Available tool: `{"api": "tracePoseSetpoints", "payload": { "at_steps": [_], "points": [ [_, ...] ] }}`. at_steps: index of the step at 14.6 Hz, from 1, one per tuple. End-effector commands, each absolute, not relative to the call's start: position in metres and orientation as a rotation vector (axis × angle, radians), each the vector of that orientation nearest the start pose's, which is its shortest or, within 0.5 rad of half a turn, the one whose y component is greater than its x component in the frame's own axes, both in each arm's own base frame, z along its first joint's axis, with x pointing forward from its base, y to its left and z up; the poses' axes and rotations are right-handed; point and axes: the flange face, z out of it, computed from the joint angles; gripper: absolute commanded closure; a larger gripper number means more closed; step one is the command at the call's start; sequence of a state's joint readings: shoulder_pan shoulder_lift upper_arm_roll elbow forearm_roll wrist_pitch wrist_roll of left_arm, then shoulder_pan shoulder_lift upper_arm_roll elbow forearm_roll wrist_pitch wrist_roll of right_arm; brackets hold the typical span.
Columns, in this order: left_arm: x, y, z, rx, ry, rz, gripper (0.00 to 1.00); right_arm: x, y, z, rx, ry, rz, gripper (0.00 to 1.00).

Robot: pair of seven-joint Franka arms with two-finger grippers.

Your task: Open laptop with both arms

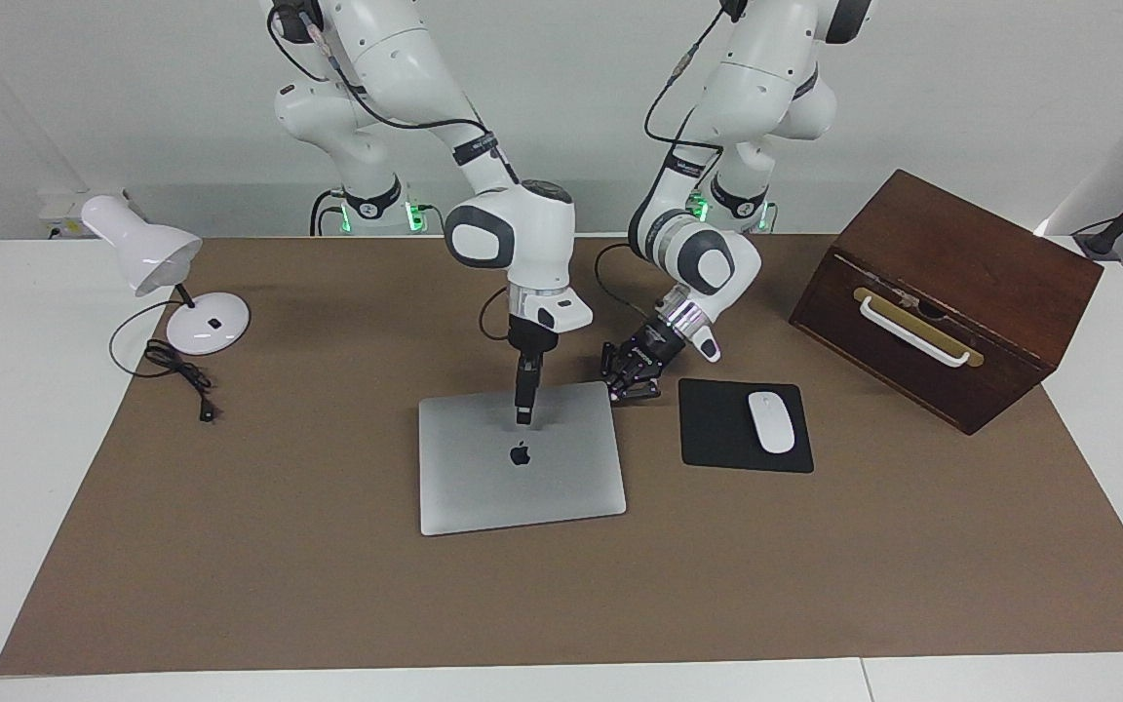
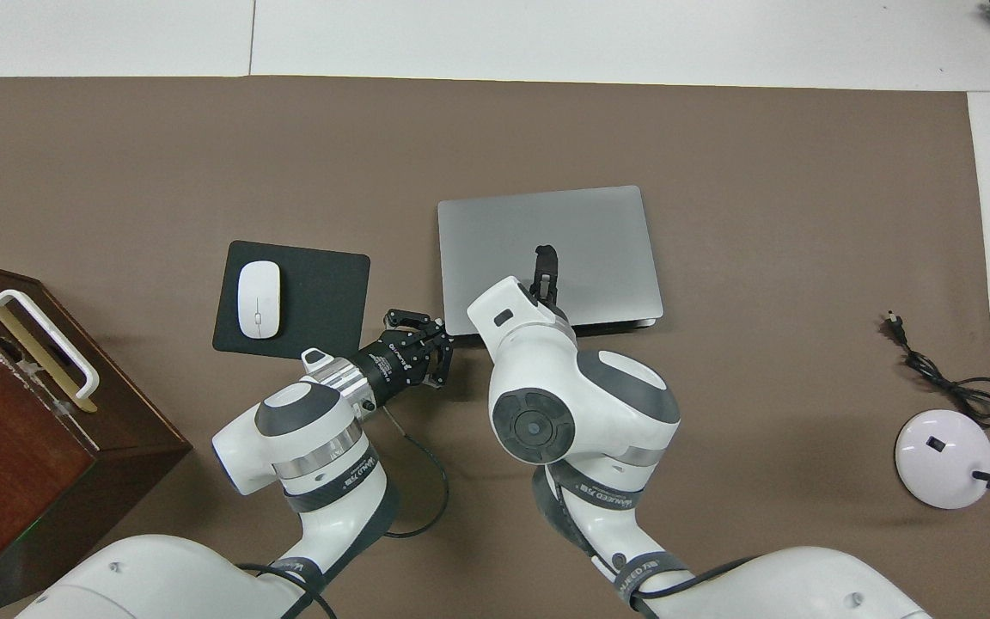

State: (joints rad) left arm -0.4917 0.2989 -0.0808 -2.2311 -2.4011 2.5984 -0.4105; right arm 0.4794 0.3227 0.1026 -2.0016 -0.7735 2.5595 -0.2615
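Under the right claw [image 1: 522,417], fingertips apart, lies the closed laptop [image 1: 520,473].

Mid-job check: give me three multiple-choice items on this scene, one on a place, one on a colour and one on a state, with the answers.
1. The right tool is over: A the mouse pad; B the laptop lid; C the wooden box.
2. The desk lamp is: A black; B red; C white.
3. The laptop is: A closed flat; B half open; C fully open.
Answers: 1 B, its tip points down at the lid by the logo. 2 C, shade and base are both white. 3 A, only the lid with its logo shows.
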Motion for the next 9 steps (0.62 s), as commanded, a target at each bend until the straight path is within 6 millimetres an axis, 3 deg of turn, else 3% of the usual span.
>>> {"api": "tracePoseSetpoints", "payload": {
  "at_steps": [1, 9],
  "points": [
    [0.449, -0.283, 0.216, 1.033, 1.870, -0.574, 1.00, 0.529, 0.351, 0.329, -2.659, -2.310, -0.619, 0.00],
    [0.449, -0.282, 0.212, 1.033, 1.874, -0.576, 1.00, 0.539, 0.347, 0.335, -2.676, -2.288, -0.650, 0.00]
  ]
}}
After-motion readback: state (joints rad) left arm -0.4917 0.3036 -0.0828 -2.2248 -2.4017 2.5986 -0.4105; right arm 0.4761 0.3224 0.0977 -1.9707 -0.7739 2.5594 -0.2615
